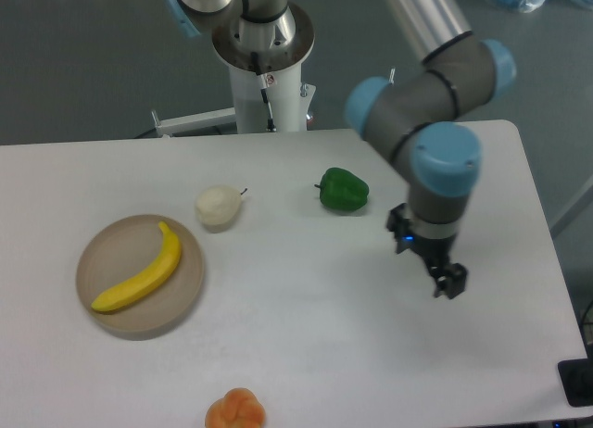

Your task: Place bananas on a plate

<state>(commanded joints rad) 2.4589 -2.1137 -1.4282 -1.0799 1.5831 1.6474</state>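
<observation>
One arm worked the white table [306, 335], and parts of the scene were hard to read. The gripper [450, 282] showed only as a small dark shape at the end of the wrist, over the right side of the table, and whether its jaws were spread or pressed together could not be told; nothing was seen between them. The arm's upper link ran out of the top edge of the frame, and its grey-and-blue joints [435, 104] hid a stretch of the table's far edge. An orange fruit [235, 410] at the near edge was cut off by the bottom of the picture. A dark object [576, 383] at the lower right corner was also cropped and could not be identified.

The banana [141, 272] lay on the plate [185, 289] at the left side of the table, resting diagonally with its stem end toward the back and its whole length inside the rim. It was well apart from the gripper, with a good part of the table's width between them. A pale pear-like fruit [218, 207] sat just beyond the plate's far-right edge, close to it but apart. A green pepper [343, 190] stood near the middle of the table, between the pale fruit and the arm's wrist.
</observation>
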